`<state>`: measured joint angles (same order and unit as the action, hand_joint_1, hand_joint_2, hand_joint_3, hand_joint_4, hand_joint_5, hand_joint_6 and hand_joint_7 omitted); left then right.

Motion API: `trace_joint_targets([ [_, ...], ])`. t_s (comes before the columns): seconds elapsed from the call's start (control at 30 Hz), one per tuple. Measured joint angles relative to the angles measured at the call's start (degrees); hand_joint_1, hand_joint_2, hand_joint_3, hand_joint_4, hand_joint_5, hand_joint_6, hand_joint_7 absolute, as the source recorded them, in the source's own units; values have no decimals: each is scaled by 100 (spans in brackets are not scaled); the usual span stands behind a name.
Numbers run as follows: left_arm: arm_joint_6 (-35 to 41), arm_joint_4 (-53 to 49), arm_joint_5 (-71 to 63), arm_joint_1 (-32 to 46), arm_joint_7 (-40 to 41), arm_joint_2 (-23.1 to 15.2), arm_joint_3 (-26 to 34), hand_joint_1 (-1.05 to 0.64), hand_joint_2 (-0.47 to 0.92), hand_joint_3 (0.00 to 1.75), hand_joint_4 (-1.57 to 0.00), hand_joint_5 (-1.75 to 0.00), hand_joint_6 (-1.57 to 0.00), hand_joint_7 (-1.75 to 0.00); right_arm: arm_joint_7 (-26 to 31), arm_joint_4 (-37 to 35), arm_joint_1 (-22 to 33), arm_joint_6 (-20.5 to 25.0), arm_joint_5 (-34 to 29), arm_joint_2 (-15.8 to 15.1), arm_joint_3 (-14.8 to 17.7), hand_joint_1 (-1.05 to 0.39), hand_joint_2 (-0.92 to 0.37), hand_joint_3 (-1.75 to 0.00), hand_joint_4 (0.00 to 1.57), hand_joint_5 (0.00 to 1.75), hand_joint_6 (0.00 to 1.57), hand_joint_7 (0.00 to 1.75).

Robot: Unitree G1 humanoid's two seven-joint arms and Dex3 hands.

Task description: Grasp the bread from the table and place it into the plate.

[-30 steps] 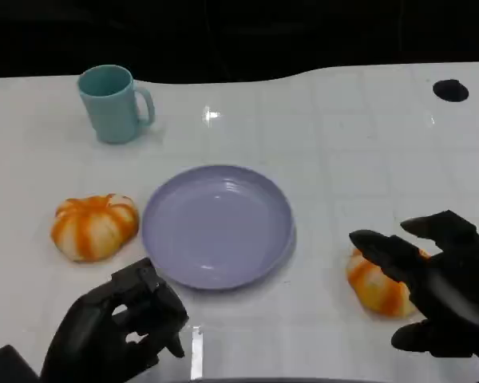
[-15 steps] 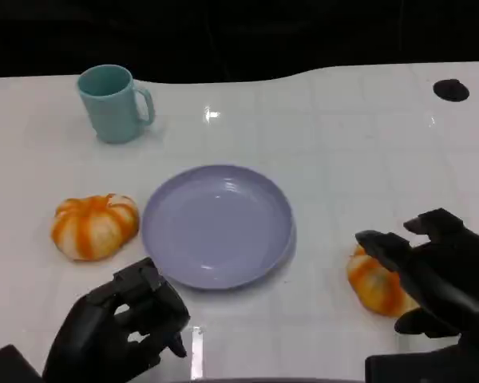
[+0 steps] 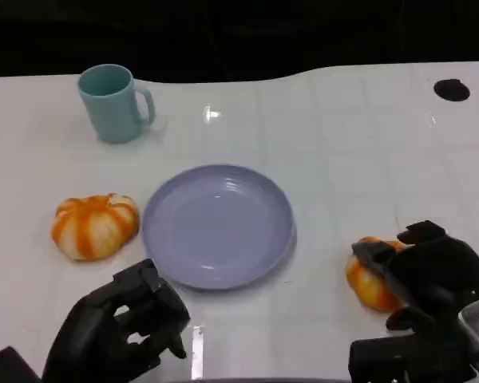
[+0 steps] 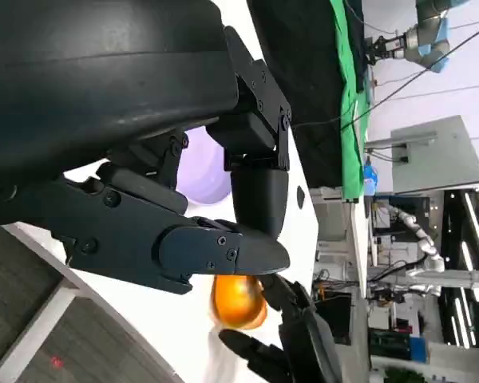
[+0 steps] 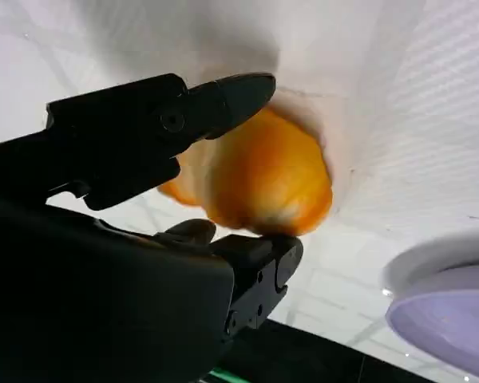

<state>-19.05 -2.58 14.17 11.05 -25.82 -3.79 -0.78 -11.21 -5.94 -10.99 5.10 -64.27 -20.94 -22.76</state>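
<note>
The white table (image 3: 343, 144) carries everything, and the lilac plate (image 3: 217, 225) at its middle serves as the landmark. The plate lies flat with nothing in it.

The right hand (image 3: 431, 275) sits to the right of the plate and nearer the robot, well apart from its rim. Its fingers (image 5: 184, 112) are open around a bread roll (image 3: 369, 279): in the right wrist view one finger lies over the top of the roll (image 5: 263, 183) and another is on the opposite side. The roll still rests on the table, right of the plate and not touching it.

The left hand (image 3: 124, 327) is in front of the plate's left edge, close to the robot. Its fingers (image 4: 223, 247) are curled in on themselves with nothing between them.

A second bread roll (image 3: 94, 226), orange with pale stripes, lies just beside the plate on its left, a narrow gap between them.

A teal mug (image 3: 112, 104) stands upright beyond the plate and to its left, well apart, with its handle turned toward the plate's side.
</note>
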Motion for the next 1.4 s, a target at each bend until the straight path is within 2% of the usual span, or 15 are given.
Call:
trace_joint_targets([
  [0.07, 5, 14, 3, 10, 0, 0, -3, -57, 92, 29, -64, -175, -61, -149, 126, -209, -112, -12, 87, 27, -52, -58, -92, -6, 49, 24, 50, 3],
  [0.13, 9, 20, 4, 16, 0, 2, -4, -57, 92, 29, -65, -175, -61, -149, 548, -538, -226, -121, 239, 81, -67, -40, -92, -2, 87, 22, 75, 6],
  [0.17, 9, 25, 4, 18, 0, 4, -5, -56, 92, 30, -65, -175, -60, -148, 797, -708, -264, -194, 361, 118, -61, -28, -92, -1, 97, 50, 93, 8],
  [0.2, 9, 27, 3, 19, 0, 5, -6, -56, 92, 30, -65, -175, -60, -149, 1090, -895, -300, -355, 530, 153, -28, -20, -92, -1, 96, 99, 110, 11],
  [0.23, 8, 30, 0, 19, 1, 6, -5, -56, 92, 30, -65, -175, -61, -149, 1485, -1145, -344, -596, 744, 201, 26, -14, -91, -7, 93, 144, 113, 48],
  [0.27, 8, 34, 0, 20, 1, 7, -6, -56, 92, 30, -65, -175, -61, -149, 1853, -1376, -397, -824, 912, 240, 64, -11, -89, -12, 92, 159, 101, 86],
  [0.3, 8, 39, -2, 19, 1, 9, -7, -56, 92, 30, -65, -175, -61, -149, 2191, -1605, -466, -1045, 1041, 245, 78, -11, -80, -31, 93, 166, 88, 128],
  [0.33, 7, 42, -4, 17, 1, 10, -8, -56, 92, 30, -65, -175, -61, -149, 2450, -1812, -534, -1231, 1109, 243, 80, -12, -59, -72, 93, 171, 79, 155],
  [0.4, 5, 45, -8, 16, 1, 12, -8, -56, 92, 30, -65, -175, -61, -149, 2788, -2114, -649, -1463, 1195, 238, 51, -13, -47, -97, 93, 174, 73, 170],
  [0.5, 5, 45, -8, 15, 1, 13, -8, -56, 92, 30, -65, -175, -61, -149, 3002, -2380, -798, -1665, 1241, 223, 15, -15, -43, -112, 93, 175, 72, 170],
  [0.67, 6, 46, -8, 14, 1, 13, -7, -56, 92, 30, -65, -175, -60, -149, 3233, -2554, -936, -1769, 1264, 221, -7, -16, -42, -114, 91, 175, 77, 161],
  [0.8, 9, 47, -7, 14, 1, 14, -7, -55, 92, 30, -65, -175, -60, -149, 3686, -2773, -1012, -1989, 1293, 219, -8, -17, -38, -122, 94, 175, 82, 159],
  [1.0, 7, 47, -9, 14, 1, 14, -8, -56, 92, 31, -65, -175, -59, -150, 4216, -2930, -1086, -2407, 1472, 219, 2, -12, -32, -132, 97, 175, 83, 162],
  [1.27, -23, 45, -30, 15, 1, 15, -9, -56, 92, 32, -65, -175, -60, -150, 4240, -2474, -1089, -2801, 1779, 223, 45, -15, -32, -138, 99, 175, 76, 174],
  [1.4, -54, 45, -57, 16, 2, 15, -13, -56, 92, 31, -65, -175, -60, -150, 4177, -2416, -1133, -3053, 2000, 355, 44, -17, -26, -143, 101, 175, 76, 175],
])
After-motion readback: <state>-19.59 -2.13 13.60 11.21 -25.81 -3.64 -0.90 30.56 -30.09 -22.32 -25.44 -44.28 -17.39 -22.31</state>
